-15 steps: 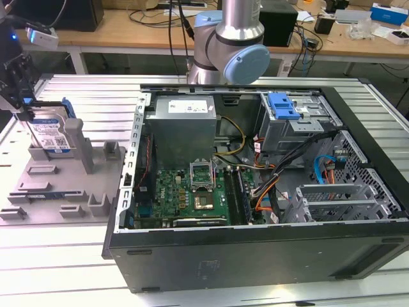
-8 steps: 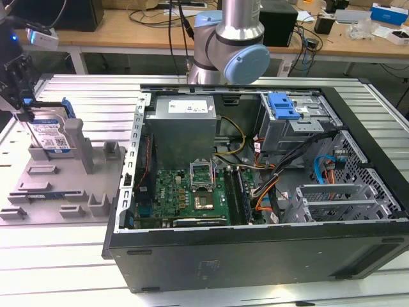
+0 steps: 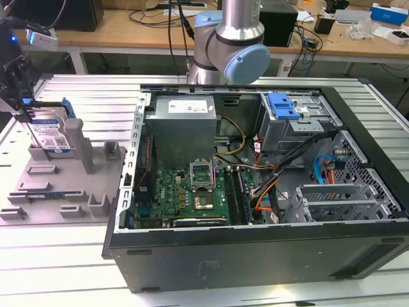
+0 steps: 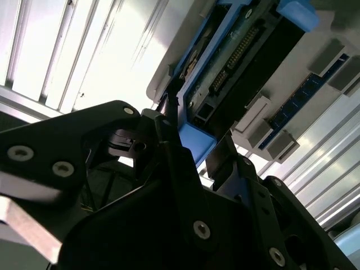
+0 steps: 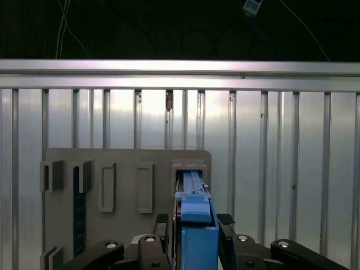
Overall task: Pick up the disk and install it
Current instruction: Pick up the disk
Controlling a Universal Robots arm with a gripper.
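Disk [image 3: 50, 135] stands on edge in a slot of the grey holder [image 3: 38, 192], so its blue carrier frame [image 5: 194, 211] faces up between the fingertips. The gripper [image 5: 194, 228] pinches that frame narrowly, apparently ready for a straight lift.

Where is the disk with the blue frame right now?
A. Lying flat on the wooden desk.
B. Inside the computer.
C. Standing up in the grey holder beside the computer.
C: in the exterior view the disk stands on edge in the grey holder, outside the open computer case, with the gripper at its top.
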